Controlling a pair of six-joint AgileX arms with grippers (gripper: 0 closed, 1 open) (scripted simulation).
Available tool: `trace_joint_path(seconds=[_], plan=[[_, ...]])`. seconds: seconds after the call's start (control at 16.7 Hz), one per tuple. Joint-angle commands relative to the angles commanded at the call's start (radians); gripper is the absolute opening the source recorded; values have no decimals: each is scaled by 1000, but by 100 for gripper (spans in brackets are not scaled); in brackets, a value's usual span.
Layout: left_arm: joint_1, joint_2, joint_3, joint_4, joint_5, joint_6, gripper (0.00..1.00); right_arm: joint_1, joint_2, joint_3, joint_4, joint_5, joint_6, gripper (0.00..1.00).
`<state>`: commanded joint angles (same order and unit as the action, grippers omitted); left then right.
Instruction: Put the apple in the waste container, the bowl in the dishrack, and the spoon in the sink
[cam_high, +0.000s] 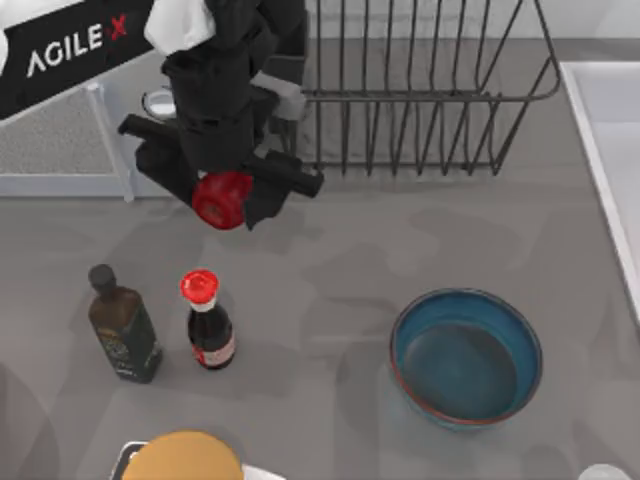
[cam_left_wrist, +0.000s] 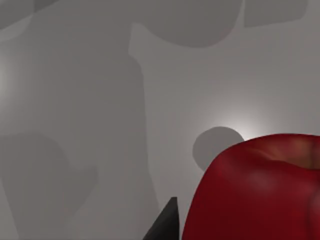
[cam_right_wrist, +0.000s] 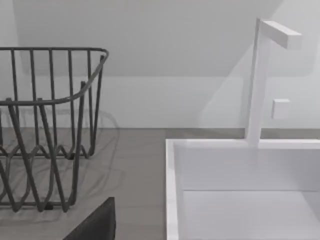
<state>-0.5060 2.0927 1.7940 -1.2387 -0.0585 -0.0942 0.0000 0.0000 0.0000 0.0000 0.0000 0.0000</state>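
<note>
My left gripper (cam_high: 226, 190) is shut on the apple (cam_high: 220, 200), a glossy red fruit held above the table in front of the dishrack's left end. The apple (cam_left_wrist: 255, 190) looms large in the left wrist view beside one dark fingertip (cam_left_wrist: 165, 225). The teal bowl (cam_high: 466, 357) with a reddish rim sits upright on the table at the right front. The dark wire dishrack (cam_high: 420, 110) stands at the back, also seen as dishrack (cam_right_wrist: 45, 125). The white sink (cam_high: 610, 130) lies along the right edge, and the sink (cam_right_wrist: 240, 190) is ahead and to the right of my right gripper (cam_right_wrist: 95, 225). The spoon and waste container are out of view.
A dark oil bottle (cam_high: 122, 325) and a red-capped sauce bottle (cam_high: 208, 325) stand at the left front. A white microwave (cam_high: 60, 140) with a round knob sits at the back left. A tan round object (cam_high: 182, 460) lies at the front edge. A white faucet (cam_right_wrist: 260, 80) rises behind the sink.
</note>
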Motion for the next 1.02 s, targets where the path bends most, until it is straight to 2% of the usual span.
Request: trace_joint_path(seconds=[0.3, 0.54, 0.78, 1.02], plan=[[2, -3, -2, 3, -3, -8, 0, 0, 0, 0, 0, 0, 0, 100], [12, -86, -5, 5, -39, -145, 0, 0, 0, 0, 0, 0, 0, 100], [46, -215, -24, -3, -100, -452, 0, 0, 0, 0, 0, 0, 0, 100], [109, -339, -76, -37, -170, -923, 0, 0, 0, 0, 0, 0, 0, 100]])
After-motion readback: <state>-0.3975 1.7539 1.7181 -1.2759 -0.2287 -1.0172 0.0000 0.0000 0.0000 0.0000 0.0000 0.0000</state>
